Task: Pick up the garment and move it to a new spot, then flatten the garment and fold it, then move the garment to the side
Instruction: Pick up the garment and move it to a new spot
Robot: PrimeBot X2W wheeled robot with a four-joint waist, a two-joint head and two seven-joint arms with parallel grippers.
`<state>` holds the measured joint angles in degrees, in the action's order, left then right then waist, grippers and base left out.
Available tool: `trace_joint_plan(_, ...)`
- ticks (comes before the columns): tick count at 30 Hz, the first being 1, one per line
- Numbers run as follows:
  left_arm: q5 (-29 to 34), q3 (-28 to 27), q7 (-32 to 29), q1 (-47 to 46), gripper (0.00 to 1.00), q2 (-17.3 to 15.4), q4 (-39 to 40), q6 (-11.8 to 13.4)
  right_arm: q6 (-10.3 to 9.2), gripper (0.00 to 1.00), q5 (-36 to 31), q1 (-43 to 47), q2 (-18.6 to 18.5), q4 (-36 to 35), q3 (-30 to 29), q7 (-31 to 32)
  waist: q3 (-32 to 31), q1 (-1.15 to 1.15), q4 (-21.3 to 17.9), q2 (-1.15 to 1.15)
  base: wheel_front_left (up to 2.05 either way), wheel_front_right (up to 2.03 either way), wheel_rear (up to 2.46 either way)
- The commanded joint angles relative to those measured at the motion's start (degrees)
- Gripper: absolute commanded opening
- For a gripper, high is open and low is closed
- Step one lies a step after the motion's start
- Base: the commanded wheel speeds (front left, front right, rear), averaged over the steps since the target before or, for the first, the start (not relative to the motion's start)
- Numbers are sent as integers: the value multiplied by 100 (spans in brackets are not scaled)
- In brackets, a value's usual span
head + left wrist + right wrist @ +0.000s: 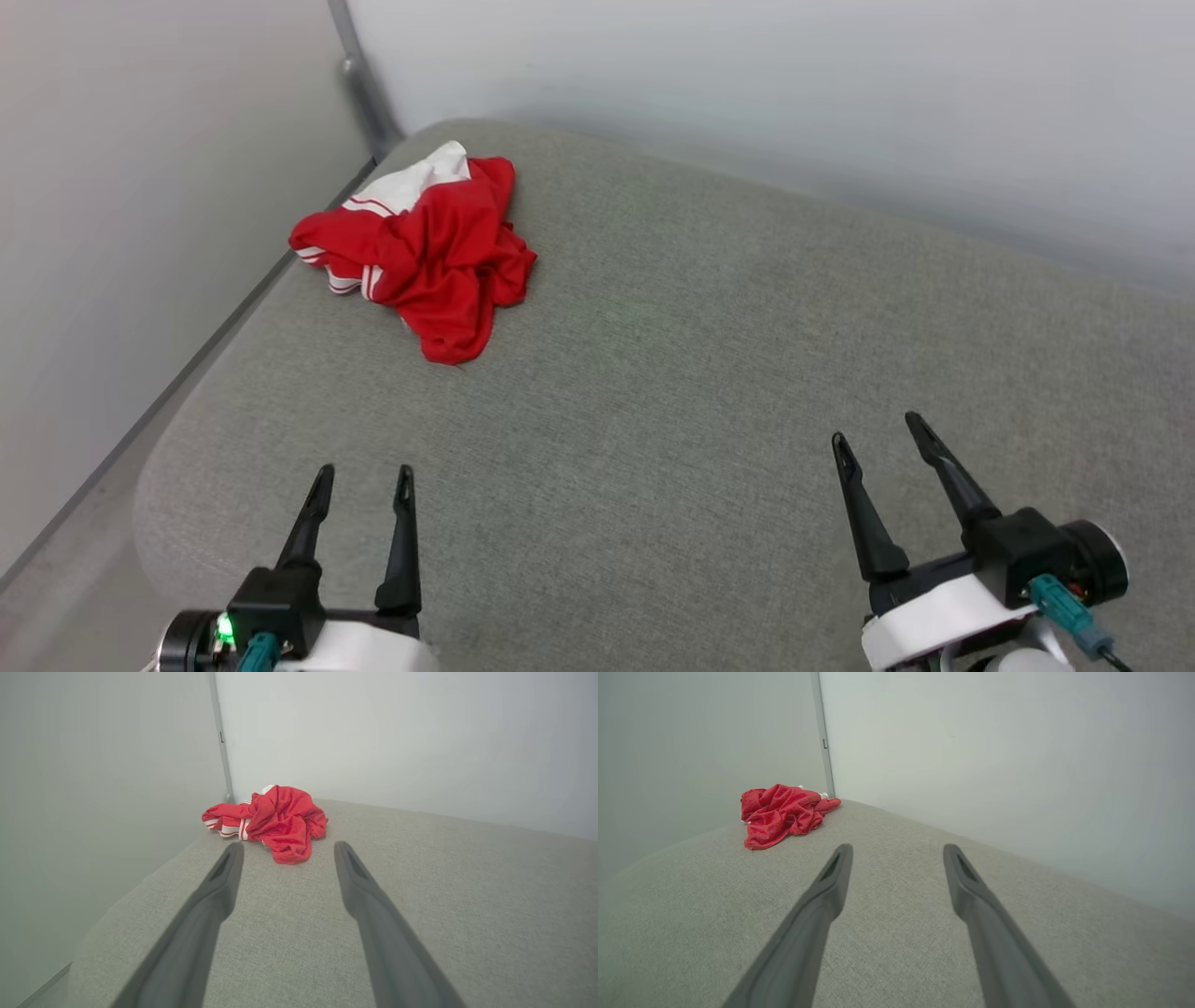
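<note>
**Since nothing's grabbed yet, this is step one: the pick-up**

Left claw (364, 472) sits at the near edge of the grey cushion (700, 373), fingers spread wide and empty. The garment (429, 252) lies crumpled in the far left corner, well apart from both claws. Right claw (876, 427) is wide and empty too. Next, I reckon the left arm reaches forward and pinches a raised fold.
</note>
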<state>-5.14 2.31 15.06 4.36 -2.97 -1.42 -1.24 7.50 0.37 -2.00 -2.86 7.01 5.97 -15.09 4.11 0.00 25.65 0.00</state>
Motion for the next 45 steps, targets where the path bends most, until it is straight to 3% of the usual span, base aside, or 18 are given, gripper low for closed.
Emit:
trace_joint_plan(1, 50, -11, 17, -129, 100, 12, 1, -68, -2, 100, -65, -95, -3, -42, -12, -12, 175, 0, -121, 0, 0, 0, 0)
trace_joint_plan(7, -62, -284, 18, -795, 100, -80, -228, -388, -2, 100, -367, -313, -3, -159, -11, -12, 776, 0, -445, 0, 0, 0, 0)
trace_joint_plan(12, -437, -385, -69, -1713, 100, -562, -1089, -575, -2, 100, -647, -500, -5, -392, -23, -12, 1347, 0, -726, 0, 0, 0, 0)
trace_joint_plan(15, -1180, -219, -705, -2562, 100, -1084, -1640, -615, -2, 100, -732, -588, -5, -520, 24, -12, 1674, 0, -911, 0, 0, 0, 0)
trace_joint_plan(19, -2120, 404, -1640, -3440, 100, -2326, -2170, -611, -2, 100, -756, -746, -1, -702, 161, -12, 2111, 0, -1162, 0, 0, 0, 0)
trace_joint_plan(23, -3016, 915, -2643, -4242, 100, -3267, -2541, -613, -2, 100, -786, -886, -5, -907, 245, 11, 2495, 0, -1373, 0, 0, 0, 0)
trace_joint_plan(28, -3812, 1482, -3746, -4901, 100, -4142, -2832, -614, -2, 100, -782, -1001, -2, -1116, 347, 72, 2927, 0, -1584, 0, 0, 0, 0)
trace_joint_plan(36, -5160, 1847, -4725, -5414, 100, -4587, -3210, -614, -2, 100, -885, -1049, -5, -1229, 382, 120, 3296, 0, -1867, 0, 0, 0, 0)
trace_joint_plan(45, -5895, 2422, -5255, -5421, 99, -4487, -3436, -617, -4, 100, -1002, -1048, -10, -1346, 277, 188, 3512, 0, -1902, 0, 0, 0, 0)
